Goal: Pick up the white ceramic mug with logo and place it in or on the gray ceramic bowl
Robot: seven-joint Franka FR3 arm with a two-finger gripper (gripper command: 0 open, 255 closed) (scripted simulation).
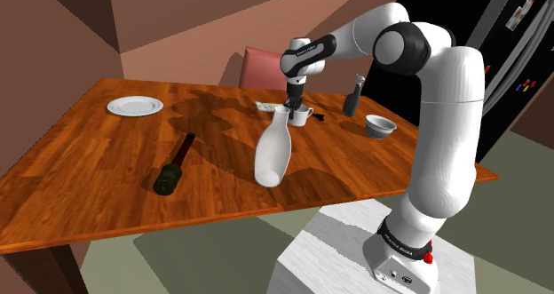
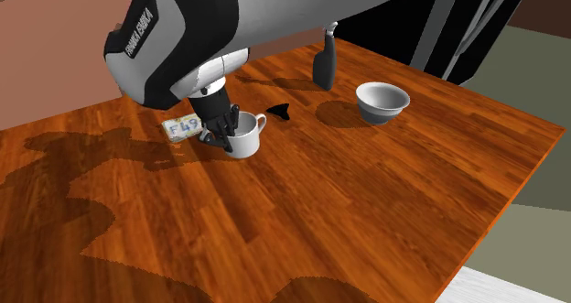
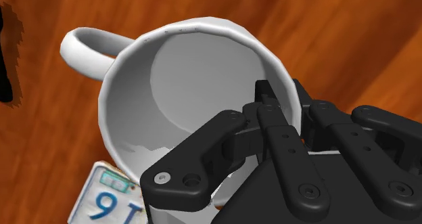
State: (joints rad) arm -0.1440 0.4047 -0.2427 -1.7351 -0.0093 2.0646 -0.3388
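Note:
The white mug [image 1: 303, 116] [image 2: 247, 138] [image 3: 182, 87] stands on the wooden table [image 1: 106, 168] with its handle pointing away from the gripper. My black gripper [image 1: 294, 102] [image 2: 223, 127] [image 3: 287, 99] comes down on the mug's rim. One finger is inside the cup and the other outside, shut on the wall opposite the handle. The grey bowl [image 1: 381, 125] [image 2: 382, 101] sits apart from the mug, toward the table's edge at the shoulder view's right.
A tall white vase [image 1: 273, 152] stands just in front of the mug. A small number plate [image 2: 181, 126] [image 3: 111, 199] lies beside the mug. A dark bottle [image 1: 353, 97] [image 2: 325, 63] stands between mug and bowl. Another bottle [image 1: 174, 165] lies on the table, with a plate [image 1: 135, 106] beyond.

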